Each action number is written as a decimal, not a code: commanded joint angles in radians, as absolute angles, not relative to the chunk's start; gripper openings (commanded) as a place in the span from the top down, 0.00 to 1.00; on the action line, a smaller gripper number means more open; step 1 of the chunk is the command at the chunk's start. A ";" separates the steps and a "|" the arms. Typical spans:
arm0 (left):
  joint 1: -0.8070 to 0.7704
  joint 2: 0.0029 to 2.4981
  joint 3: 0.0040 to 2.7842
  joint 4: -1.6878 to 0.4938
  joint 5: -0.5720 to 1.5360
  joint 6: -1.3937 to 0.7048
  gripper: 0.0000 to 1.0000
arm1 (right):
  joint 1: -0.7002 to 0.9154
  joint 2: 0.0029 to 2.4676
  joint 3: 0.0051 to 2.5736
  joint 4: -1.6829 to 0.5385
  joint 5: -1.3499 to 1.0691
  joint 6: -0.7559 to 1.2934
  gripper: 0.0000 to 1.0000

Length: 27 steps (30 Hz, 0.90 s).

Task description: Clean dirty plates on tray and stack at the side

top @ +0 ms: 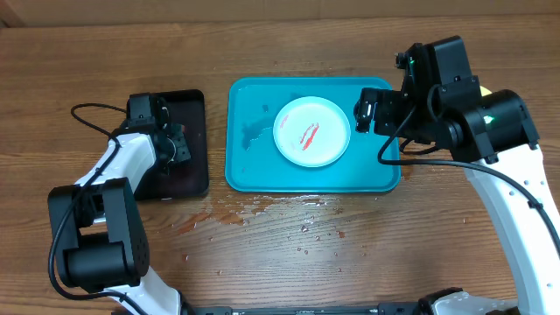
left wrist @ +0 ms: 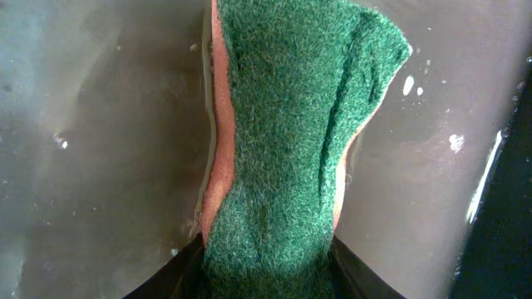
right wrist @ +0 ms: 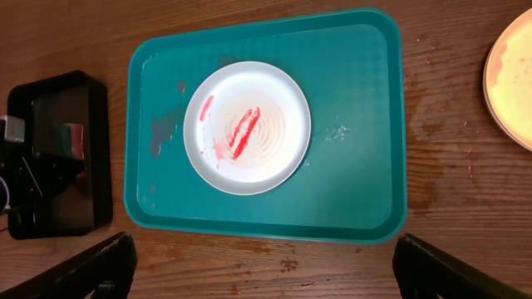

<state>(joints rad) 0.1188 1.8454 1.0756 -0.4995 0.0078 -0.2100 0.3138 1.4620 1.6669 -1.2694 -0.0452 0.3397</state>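
Left: left end effector (left wrist: 266,278) clamped on green-orange scouring sponge (left wrist: 291,124) in small black tray (top: 194,166). Centre: red-smeared white round plastic plate (top: 312,131) on large turquoise plastic tray (top: 254,166). Above: right end effector (right wrist: 266,266), fingers apart, empty. Risk: unheld plate skids on wet tray under scrubbing.

yellow-rimmed plate (right wrist: 511,76) cut off, sponge (left wrist: 291,149) bottom cropped

A brown wooden worktop (top: 350,262) carries a small black tray (top: 194,149) at the left, its floor wet and glossy. Within the tray is a sponge (left wrist: 291,149), its green scouring face showing, with an orange layer along its edge. Water drops (top: 262,210) speckle the wood near the middle.
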 commanded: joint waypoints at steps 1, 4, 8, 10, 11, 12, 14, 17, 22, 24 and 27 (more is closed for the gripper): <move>0.124 1.811 1.063 -0.496 0.026 -0.217 0.59 | 0.310 1.449 1.686 -1.265 -0.046 0.336 0.00; 0.124 1.808 1.065 -0.500 0.023 -0.217 0.56 | 0.310 1.449 1.686 -1.262 -0.046 0.336 0.00; 0.124 1.799 1.076 -0.515 0.015 -0.217 0.79 | 0.310 1.449 1.686 -1.261 -0.046 0.336 0.00; 0.124 1.798 1.077 -0.516 0.015 -0.217 0.91 | 0.310 1.449 1.686 -1.261 -0.046 0.336 0.00; 0.124 1.798 1.077 -0.516 0.015 -0.217 0.94 | 0.310 1.449 1.686 -1.262 -0.046 0.336 0.00; 0.124 1.798 1.077 -0.516 0.015 -0.217 0.96 | 0.310 1.449 1.686 -1.262 -0.046 0.336 0.00; 0.124 1.797 1.077 -0.516 0.015 -0.217 0.96 | 0.310 1.449 1.686 -1.262 -0.046 0.336 0.00; 0.124 1.797 1.078 -0.520 0.015 -0.217 0.96 | 0.310 1.449 1.686 -1.262 -0.046 0.336 0.00; 0.124 1.797 1.092 -0.537 0.015 -0.217 0.69 | 0.310 1.449 1.686 -1.262 -0.046 0.336 0.00; 0.124 1.797 1.103 -0.550 0.015 -0.217 0.45 | 0.310 1.449 1.686 -1.261 -0.046 0.336 0.00; 0.124 1.797 1.122 -0.569 0.015 -0.217 0.39 | 0.310 1.449 1.686 -1.261 -0.046 0.336 0.00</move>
